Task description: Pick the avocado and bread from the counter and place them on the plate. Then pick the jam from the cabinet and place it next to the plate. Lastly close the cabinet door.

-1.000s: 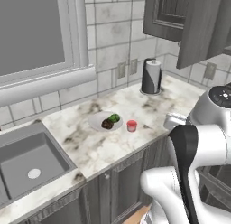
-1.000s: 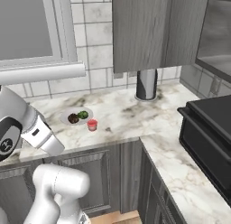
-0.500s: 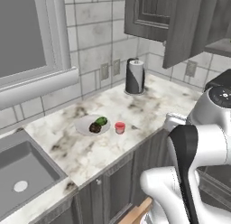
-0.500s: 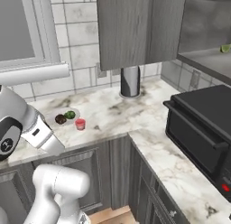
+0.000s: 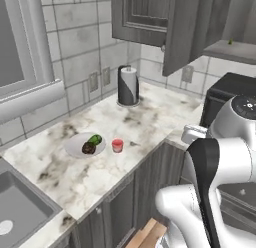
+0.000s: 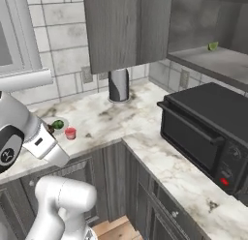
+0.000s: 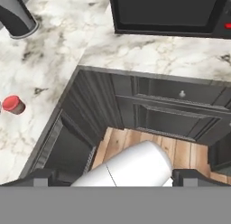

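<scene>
On the marble counter [image 5: 150, 112] the white plate [image 5: 75, 146] carries the green avocado [image 5: 95, 139] and the dark brown bread [image 5: 89, 148]. Just right of the plate stands the red jam [image 5: 117, 145] jar. From the right base view the plate [image 6: 50, 122], avocado [image 6: 58, 124] and jam [image 6: 70, 133] sit at the far left. The cabinet door [image 5: 187, 32] stands swung out from the cabinet [image 5: 142, 14]; its flat inner face [image 6: 126, 28] shows. My gripper [image 7: 118, 177] is open and empty, off the counter's edge, with the jam [image 7: 13, 105] far to one side.
A black microwave [image 6: 203, 127] sits on the counter's right leg. A paper towel roll [image 5: 128, 86] stands by the tiled wall. A sink [image 5: 20, 212] lies at the left. A small green thing [image 6: 212, 46] rests on the open cabinet shelf. Dark lower cabinets [image 7: 171, 110] face a wooden floor.
The whole scene has slid left in both base views, so the base has turned to the right. The plate, food and jam keep their places; the gripper stays open.
</scene>
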{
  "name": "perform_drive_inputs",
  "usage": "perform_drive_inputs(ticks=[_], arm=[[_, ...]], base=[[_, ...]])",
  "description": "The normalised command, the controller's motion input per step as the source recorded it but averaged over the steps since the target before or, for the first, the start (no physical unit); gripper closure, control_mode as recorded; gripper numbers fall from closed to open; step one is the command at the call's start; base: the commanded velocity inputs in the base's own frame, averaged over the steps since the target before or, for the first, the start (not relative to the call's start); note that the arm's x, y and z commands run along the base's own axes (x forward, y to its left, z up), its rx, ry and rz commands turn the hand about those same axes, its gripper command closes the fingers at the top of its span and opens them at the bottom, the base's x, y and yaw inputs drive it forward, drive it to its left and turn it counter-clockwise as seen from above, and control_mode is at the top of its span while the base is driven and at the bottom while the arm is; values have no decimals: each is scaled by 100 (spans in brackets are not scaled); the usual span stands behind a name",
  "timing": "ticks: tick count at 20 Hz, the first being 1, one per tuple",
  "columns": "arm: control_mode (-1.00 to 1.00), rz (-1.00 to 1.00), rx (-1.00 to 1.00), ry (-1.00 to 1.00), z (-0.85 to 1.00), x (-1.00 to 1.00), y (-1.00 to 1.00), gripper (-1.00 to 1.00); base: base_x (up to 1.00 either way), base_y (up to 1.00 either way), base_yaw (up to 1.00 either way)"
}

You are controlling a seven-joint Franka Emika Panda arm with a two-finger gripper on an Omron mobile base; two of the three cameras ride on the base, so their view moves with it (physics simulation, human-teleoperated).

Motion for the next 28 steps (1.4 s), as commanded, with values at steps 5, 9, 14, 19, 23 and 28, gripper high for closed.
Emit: perform_drive_inputs(ticks=[5,9,14,19,23,28], arm=[[100,0,0,0,0,0,0,-100],[100,0,0,0,0,0,0,-100],[100,0,0,0,0,0,0,-100],[100,0,0,0,0,0,0,-100],[100,0,0,0,0,0,0,-100],[100,0,0,0,0,0,0,-100]], base=[[0,-8,-37],[0,-12,-34],[0,-15,-29],[1,-21,-25],[9,-17,-19],[15,-12,-13]])
